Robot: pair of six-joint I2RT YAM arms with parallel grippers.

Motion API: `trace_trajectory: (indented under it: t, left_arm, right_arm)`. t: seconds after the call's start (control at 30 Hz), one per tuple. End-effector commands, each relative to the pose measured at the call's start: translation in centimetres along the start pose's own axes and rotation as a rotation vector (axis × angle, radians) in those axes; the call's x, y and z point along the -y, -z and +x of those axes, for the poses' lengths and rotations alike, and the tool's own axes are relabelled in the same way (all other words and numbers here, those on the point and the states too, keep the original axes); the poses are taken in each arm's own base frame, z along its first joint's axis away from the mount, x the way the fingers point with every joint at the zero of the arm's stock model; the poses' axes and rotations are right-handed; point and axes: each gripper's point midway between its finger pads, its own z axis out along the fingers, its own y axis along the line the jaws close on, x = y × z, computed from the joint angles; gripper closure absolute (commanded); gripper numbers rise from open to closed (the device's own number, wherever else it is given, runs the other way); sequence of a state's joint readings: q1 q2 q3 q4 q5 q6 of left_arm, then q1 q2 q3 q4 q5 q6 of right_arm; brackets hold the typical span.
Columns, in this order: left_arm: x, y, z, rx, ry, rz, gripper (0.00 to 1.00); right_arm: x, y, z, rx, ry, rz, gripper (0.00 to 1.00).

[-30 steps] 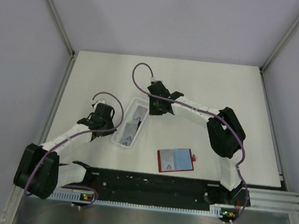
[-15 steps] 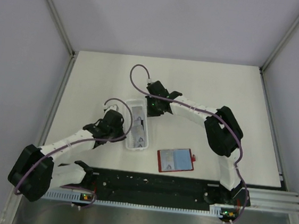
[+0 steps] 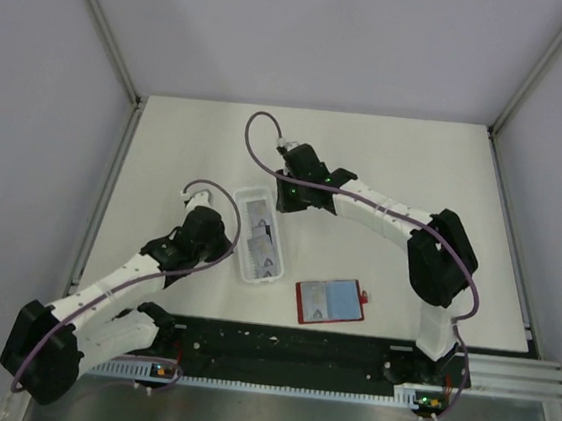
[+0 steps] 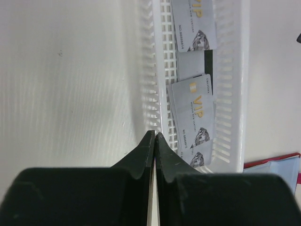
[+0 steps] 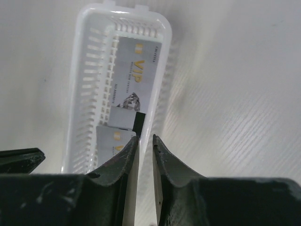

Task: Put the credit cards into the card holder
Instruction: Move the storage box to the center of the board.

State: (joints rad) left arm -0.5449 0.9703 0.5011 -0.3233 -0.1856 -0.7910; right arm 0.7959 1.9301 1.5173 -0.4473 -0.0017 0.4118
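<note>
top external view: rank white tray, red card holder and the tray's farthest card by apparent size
1. white tray, the longest
2. red card holder, shorter but of similar width
3. farthest card, clearly the smallest

A long white slotted plastic tray [image 3: 243, 229] lies left of the middle of the pale tabletop [image 3: 407, 163], slanting slightly from far to near, well apart from all four edges, inside plain grey walls [image 3: 32, 94].
</note>
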Motion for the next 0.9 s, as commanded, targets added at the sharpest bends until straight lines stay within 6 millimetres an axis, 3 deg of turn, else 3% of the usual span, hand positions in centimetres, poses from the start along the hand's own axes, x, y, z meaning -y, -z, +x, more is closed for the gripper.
trace_trajectory:
  t: [0.0, 0.13, 0.4, 0.6, 0.87]
  left_arm:
    - [1.0, 1.1, -2.8, 0.095, 0.015, 0.055, 0.92]
    - [2.5, 1.1, -2.6, 0.090, 0.017, 0.157, 0.90]
    - [3.7, 0.2, -1.9, 0.064, 0.006, 0.230, 0.76]
    - [3.1, -0.1, -2.3, 0.070, -0.004, 0.181, 0.68]
    - [1.6, -0.6, -2.3, 0.061, -0.010, 0.105, 0.65]
  right_arm:
    - [-4.8, 3.2, -2.5, 0.091, 0.102, -0.163, 0.82]
    - [-7.2, 2.3, -1.7, 0.052, 0.130, -0.240, 0.81]
    - [-7.2, -1.0, -0.1, -0.010, 0.062, -0.227, 0.73]
    - [-6.8, -1.5, 0.9, -0.032, 0.048, -0.215, 0.71]
    - [-7.1, -2.4, 2.2, -0.066, 0.037, -0.217, 0.66]
